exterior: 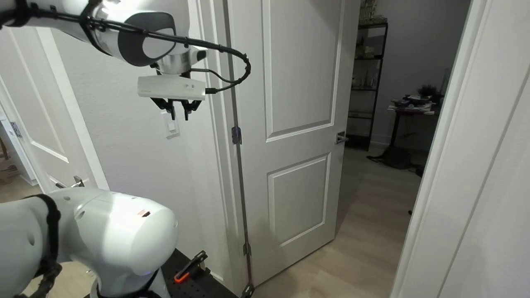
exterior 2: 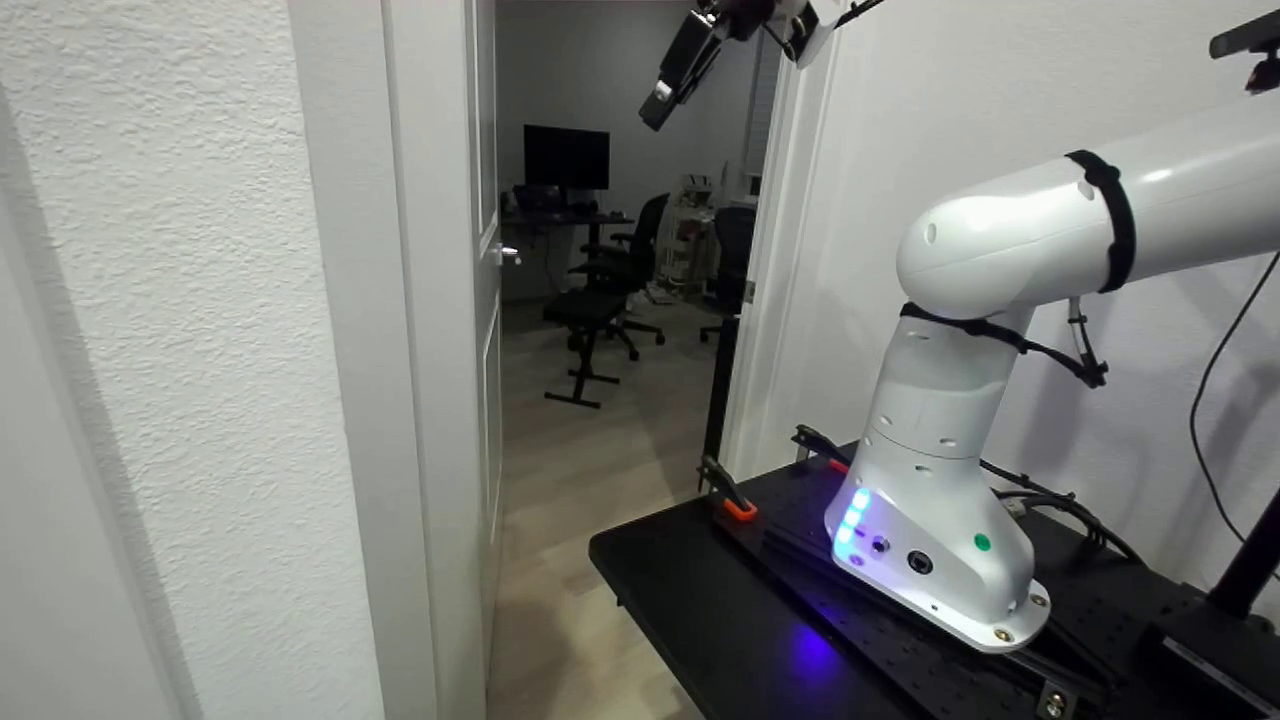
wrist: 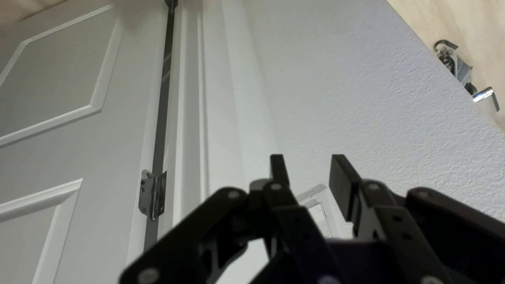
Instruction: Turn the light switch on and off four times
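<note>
Two dark fingers (wrist: 342, 181) stand parted, nothing between them: your gripper (exterior: 179, 117), released, pointing down in an exterior view. Single arm (exterior 2: 950, 380), so no choice of which is nearer.

Light switch (exterior: 171, 126): mounted on the wall (exterior: 124, 124). In an exterior view it lies just below your fingers and a touch left, one finger covering part of its upper end. In the wrist view it shows through the gap, partly masked. Long axis upright, roughly in line with the fingers.

Depth is the catch. You can't tell whether the fingers touch the light switch or stand off from the wall. Best guess: the coming press turns on that standoff; you likely want the fingers brought together as one blunt poker, then eased down and wallward. Slip risk: sliding past it. Toggles done so far: not readable from here.

Farther out: door frame (wrist: 191, 118), near the light switch; then a hinge (wrist: 152, 195); the door (exterior: 298, 149), standing open; last, a shelf (exterior: 366, 89) in dim light.
</note>
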Controlling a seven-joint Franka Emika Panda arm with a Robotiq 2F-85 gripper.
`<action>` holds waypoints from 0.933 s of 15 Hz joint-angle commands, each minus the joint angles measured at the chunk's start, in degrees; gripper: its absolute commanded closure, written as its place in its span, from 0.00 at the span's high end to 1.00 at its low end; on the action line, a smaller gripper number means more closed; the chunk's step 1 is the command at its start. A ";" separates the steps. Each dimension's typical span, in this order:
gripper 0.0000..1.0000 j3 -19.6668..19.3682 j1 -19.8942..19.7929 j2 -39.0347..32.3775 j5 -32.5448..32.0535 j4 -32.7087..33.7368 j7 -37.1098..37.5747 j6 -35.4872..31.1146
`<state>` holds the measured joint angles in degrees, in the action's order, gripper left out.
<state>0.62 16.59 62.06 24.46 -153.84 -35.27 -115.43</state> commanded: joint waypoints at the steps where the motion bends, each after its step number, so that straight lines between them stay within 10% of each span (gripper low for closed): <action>1: 0.05 2.67 3.36 -1.95 0.20 -0.05 4.15 -5.32; 14: 0.00 6.53 13.37 -15.45 -0.47 0.00 9.66 -25.82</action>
<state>7.40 27.71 51.96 24.43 -154.46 -26.58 -135.85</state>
